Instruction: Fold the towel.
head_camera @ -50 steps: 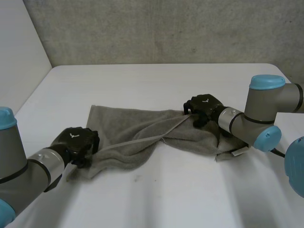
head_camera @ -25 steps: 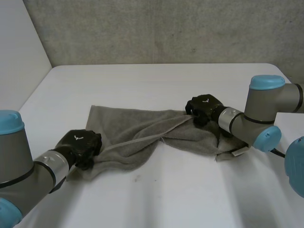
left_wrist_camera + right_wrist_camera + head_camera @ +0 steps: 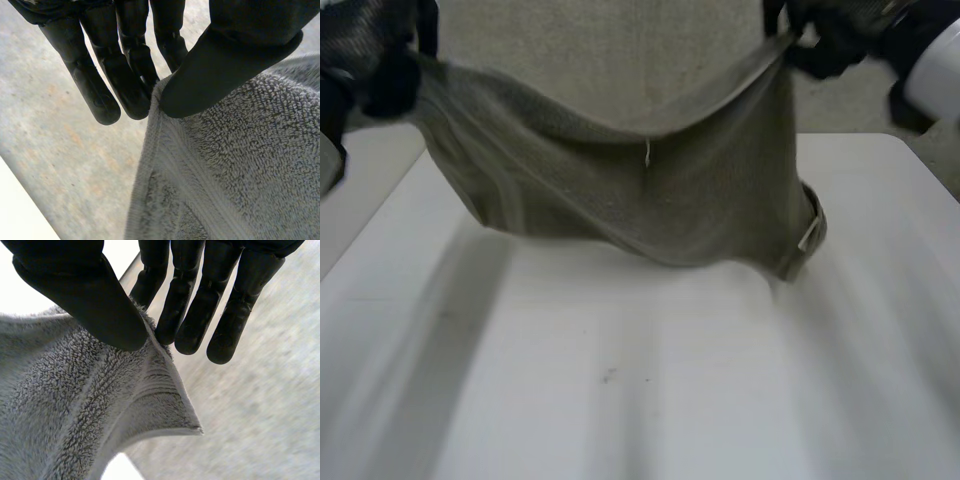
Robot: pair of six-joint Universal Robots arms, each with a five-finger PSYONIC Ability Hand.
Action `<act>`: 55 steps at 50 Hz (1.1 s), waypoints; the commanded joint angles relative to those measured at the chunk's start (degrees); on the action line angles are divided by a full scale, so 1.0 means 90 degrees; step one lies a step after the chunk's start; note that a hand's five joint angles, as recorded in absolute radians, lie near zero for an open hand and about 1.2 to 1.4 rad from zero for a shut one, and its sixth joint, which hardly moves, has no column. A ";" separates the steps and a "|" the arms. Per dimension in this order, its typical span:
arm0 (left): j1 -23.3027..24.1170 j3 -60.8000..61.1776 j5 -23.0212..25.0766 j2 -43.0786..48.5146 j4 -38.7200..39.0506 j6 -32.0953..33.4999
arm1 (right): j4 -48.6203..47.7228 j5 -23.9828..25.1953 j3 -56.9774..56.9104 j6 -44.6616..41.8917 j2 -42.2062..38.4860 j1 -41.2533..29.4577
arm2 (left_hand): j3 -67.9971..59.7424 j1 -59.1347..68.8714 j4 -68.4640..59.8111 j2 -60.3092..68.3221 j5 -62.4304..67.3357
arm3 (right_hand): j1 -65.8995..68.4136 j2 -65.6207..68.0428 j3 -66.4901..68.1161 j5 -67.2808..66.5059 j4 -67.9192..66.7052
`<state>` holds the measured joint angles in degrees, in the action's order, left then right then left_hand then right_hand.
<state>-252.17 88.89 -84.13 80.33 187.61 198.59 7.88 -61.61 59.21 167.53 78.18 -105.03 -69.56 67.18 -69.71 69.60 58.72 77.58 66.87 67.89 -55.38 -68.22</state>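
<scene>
You have the grey terry towel [image 3: 620, 190] held up in the air, spread between both hands over the far half of the white table [image 3: 650, 400]. Your left hand [image 3: 375, 60] grips one upper corner, its thumb [image 3: 235, 55] pressing the hem against the fingers [image 3: 130, 85]. Your right hand [image 3: 830, 40] pinches the other upper corner between its thumb [image 3: 85, 295] and fingers [image 3: 190, 315]. The top edge sags in the middle, where a pale thread [image 3: 647, 152] dangles. A label [image 3: 810, 235] shows at the lower corner beneath the right hand. You cannot tell whether the bottom fold touches the table.
</scene>
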 commanded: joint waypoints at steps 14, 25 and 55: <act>-0.0281 -0.0453 0.0051 0.1270 -0.1578 0.0054 | 0.2737 -0.0088 0.0189 -0.1993 0.0219 0.0625 | -0.1160 0.1424 -0.1143 0.1155 0.1253 | 0.0268 0.1459 0.1346 -0.1624 -0.1309; 0.0060 -0.1957 0.0051 0.3467 -0.1461 0.0620 | 0.2200 -0.0860 -0.0700 -0.2052 -0.1841 0.0136 | -0.1160 0.1424 -0.1143 0.1155 0.1253 | 0.0268 0.1459 0.1346 -0.1624 -0.1309; 0.0304 -0.1005 -0.0428 0.3106 0.0345 -0.0151 | -0.0495 -0.0723 0.1078 -0.0968 -0.1119 0.0097 | -0.1160 0.1424 -0.1143 0.1155 0.1253 | 0.0268 0.1459 0.1346 -0.1624 -0.1309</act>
<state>-249.30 61.74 -88.67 110.04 190.77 196.70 -9.10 -70.17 64.54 161.69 69.35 -104.35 -69.65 67.18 -69.75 69.62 59.04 78.69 67.42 67.89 -57.05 -68.23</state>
